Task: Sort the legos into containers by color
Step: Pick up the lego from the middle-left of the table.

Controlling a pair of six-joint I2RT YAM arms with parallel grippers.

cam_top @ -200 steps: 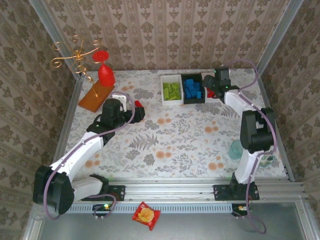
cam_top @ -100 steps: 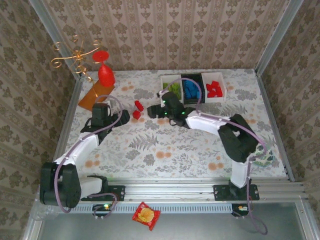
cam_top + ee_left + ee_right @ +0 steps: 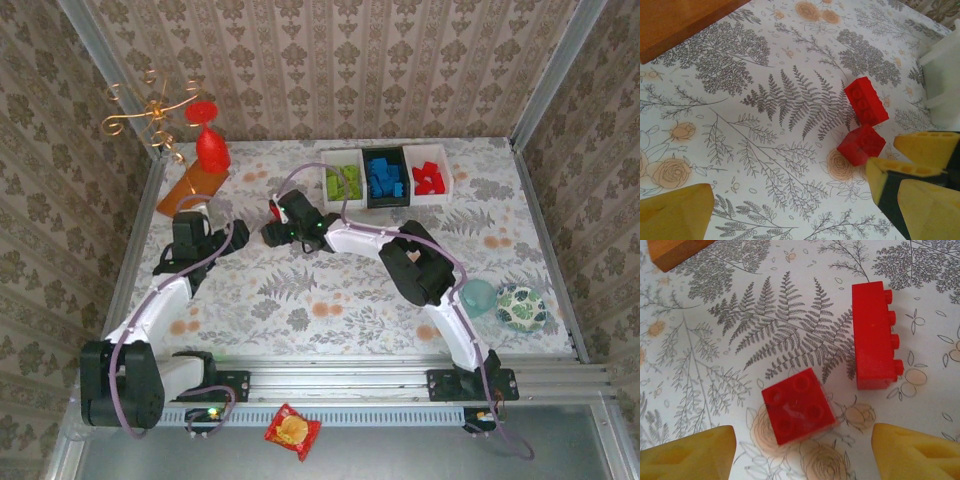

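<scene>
Two red legos lie on the floral tablecloth: a square one (image 3: pixel 797 405) and a long one on its side (image 3: pixel 872 335), also in the left wrist view as the square (image 3: pixel 861 144) and the long (image 3: pixel 866 100). My right gripper (image 3: pixel 802 455) is open, its fingers just short of the square brick on either side; from above it (image 3: pixel 270 235) reaches far left across the table. My left gripper (image 3: pixel 800 215) is open and empty, a little left of the bricks (image 3: pixel 240 237). The containers stand in a row at the back: white with green legos (image 3: pixel 343 182), black with blue (image 3: pixel 384 178), white with red (image 3: pixel 430 178).
An orange wedge block (image 3: pixel 190 190) and a tall red cone figure (image 3: pixel 211 150) stand at the back left, under a gold wire ornament (image 3: pixel 150 110). A teal cup (image 3: pixel 478 297) and a patterned bowl (image 3: pixel 521 307) sit at the right. A red snack packet (image 3: pixel 292 430) lies below the rail.
My right arm has swung from the red bin at the back right across to the two red bricks on the left. My left gripper has drawn back to the left of them.
</scene>
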